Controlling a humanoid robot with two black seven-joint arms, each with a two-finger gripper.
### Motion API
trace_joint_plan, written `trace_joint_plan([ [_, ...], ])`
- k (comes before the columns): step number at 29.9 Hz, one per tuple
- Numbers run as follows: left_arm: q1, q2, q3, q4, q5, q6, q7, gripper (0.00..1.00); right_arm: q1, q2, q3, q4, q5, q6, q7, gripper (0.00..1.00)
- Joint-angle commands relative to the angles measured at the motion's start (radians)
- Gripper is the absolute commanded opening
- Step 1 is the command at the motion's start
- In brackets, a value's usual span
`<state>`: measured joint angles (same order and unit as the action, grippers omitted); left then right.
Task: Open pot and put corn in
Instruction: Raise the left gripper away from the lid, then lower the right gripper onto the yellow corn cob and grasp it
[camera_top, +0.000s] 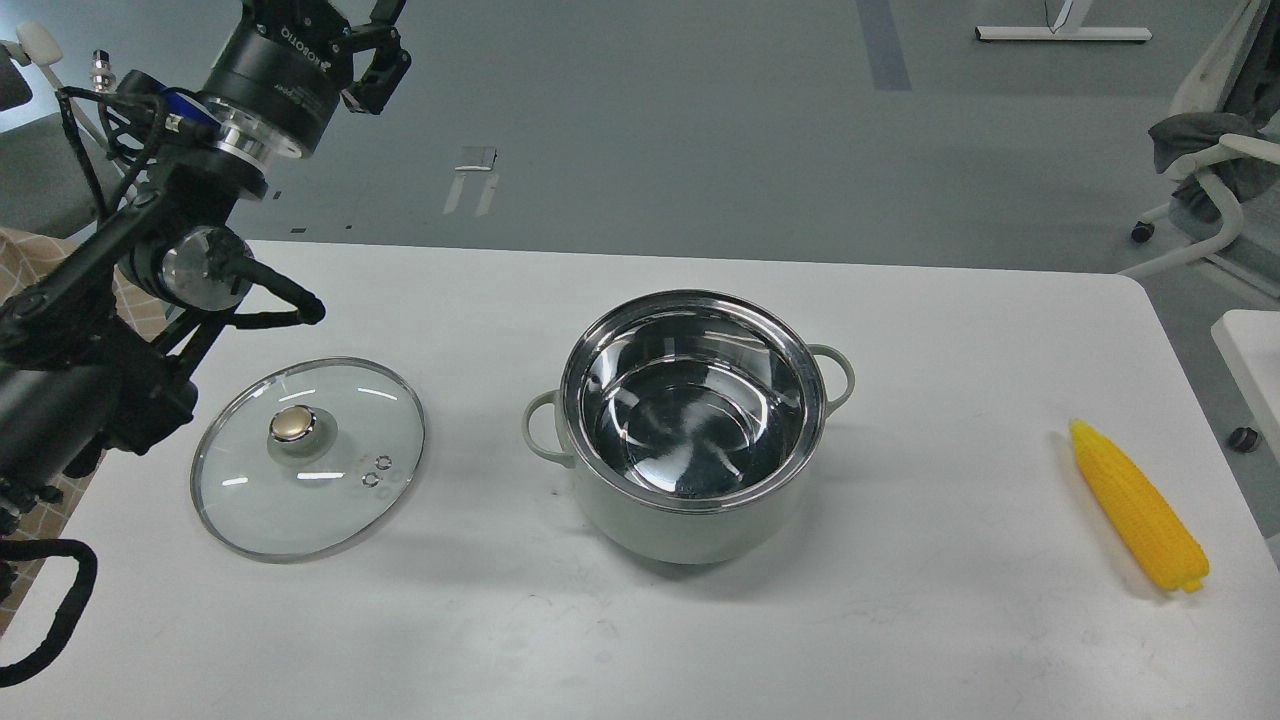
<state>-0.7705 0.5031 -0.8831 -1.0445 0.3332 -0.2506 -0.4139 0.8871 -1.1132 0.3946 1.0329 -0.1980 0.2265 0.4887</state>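
The pot (690, 500) stands open in the middle of the table, its shiny steel interior empty. Its glass lid (340, 500) with the gold knob lies flat on the table to the left of the pot. The yellow corn (1135, 505) lies on the table near the right edge, tip pointing away from me. My left gripper (360, 35) is raised high at the top left, far above and behind the lid; its fingertips are cut off by the top edge and it holds nothing I can see. My right gripper is out of view.
The white table (900, 620) carries only the pot, lid and corn. My left arm (190, 265) hangs over the table's back left corner. An office chair (1210, 160) and another white surface (1250, 350) stand beyond the right edge.
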Motion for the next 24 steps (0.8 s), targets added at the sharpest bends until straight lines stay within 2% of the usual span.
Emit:
trace_joint_plan([
  [1, 0.000, -0.011, -0.002, 0.000, 0.000, -0.002, 0.000, 0.98, -0.004, -0.063, -0.003, 0.033, -0.109, 0.004, 0.000, 1.00],
  [11, -0.001, -0.023, -0.002, -0.009, 0.000, -0.004, 0.000, 0.98, -0.036, -0.235, -0.008, 0.147, -0.682, 0.010, 0.000, 1.00],
  [17, -0.001, -0.047, -0.002, -0.011, 0.001, -0.004, 0.001, 0.98, -0.105, -0.260, -0.008, 0.165, -0.903, 0.007, 0.000, 1.00],
  [24, -0.001, -0.054, -0.001, -0.011, 0.001, -0.004, 0.001, 0.98, -0.155, -0.284, -0.008, 0.208, -1.057, 0.001, 0.000, 1.00],
])
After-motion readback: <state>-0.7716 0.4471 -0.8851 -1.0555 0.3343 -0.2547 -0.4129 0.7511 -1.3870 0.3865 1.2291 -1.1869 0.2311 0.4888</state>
